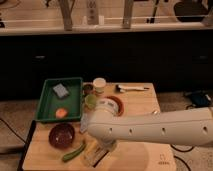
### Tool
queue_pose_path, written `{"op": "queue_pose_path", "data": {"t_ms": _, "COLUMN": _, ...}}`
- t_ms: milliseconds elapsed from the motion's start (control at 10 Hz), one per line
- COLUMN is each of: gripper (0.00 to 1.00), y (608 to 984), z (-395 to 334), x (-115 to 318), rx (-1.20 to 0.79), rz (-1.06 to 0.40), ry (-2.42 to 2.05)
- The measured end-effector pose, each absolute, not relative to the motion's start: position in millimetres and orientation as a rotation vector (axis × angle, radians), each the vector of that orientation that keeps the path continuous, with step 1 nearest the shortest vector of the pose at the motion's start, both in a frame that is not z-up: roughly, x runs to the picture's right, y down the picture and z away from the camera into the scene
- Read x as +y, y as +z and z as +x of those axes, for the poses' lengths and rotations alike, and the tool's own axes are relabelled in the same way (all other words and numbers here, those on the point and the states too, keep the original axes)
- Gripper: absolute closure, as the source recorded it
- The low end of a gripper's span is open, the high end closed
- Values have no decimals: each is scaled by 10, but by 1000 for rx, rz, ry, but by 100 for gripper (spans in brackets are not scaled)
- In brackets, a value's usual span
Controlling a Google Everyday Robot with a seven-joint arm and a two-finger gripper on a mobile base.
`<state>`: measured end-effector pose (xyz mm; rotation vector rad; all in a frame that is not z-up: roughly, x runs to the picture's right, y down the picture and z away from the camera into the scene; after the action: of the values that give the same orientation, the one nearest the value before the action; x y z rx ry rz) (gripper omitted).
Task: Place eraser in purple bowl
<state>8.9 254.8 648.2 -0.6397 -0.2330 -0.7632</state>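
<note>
My white arm reaches in from the right across the wooden table. Its gripper points down at the table's front, just right of the purple bowl. The fingers are shut on the eraser, a small flat block with a paler face that is held above the table surface. The dark maroon bowl stands empty about a hand's width to the left of the gripper. The arm hides most of the gripper's body.
A green pod-like item lies between bowl and gripper. A green tray at the back left holds a blue-grey sponge and an orange piece. The orange bowl, a green cup, a white cup and a utensil stand behind the arm.
</note>
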Motion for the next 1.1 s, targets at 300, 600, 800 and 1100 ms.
{"op": "queue_pose_path", "data": {"t_ms": 300, "gripper": 97, "y": 6484, "z": 116, "x": 2604, "rx": -240, "rz": -639, "ry": -762}}
{"op": "queue_pose_path", "data": {"t_ms": 600, "gripper": 90, "y": 6456, "z": 158, "x": 2595, "rx": -241, "rz": -638, "ry": -758}}
{"op": "queue_pose_path", "data": {"t_ms": 800, "gripper": 90, "y": 6466, "z": 148, "x": 2614, "rx": -248, "rz": -636, "ry": -760}}
{"op": "queue_pose_path", "data": {"t_ms": 1100, "gripper": 90, "y": 6461, "z": 192, "x": 2636, "rx": -248, "rz": -633, "ry": -756}}
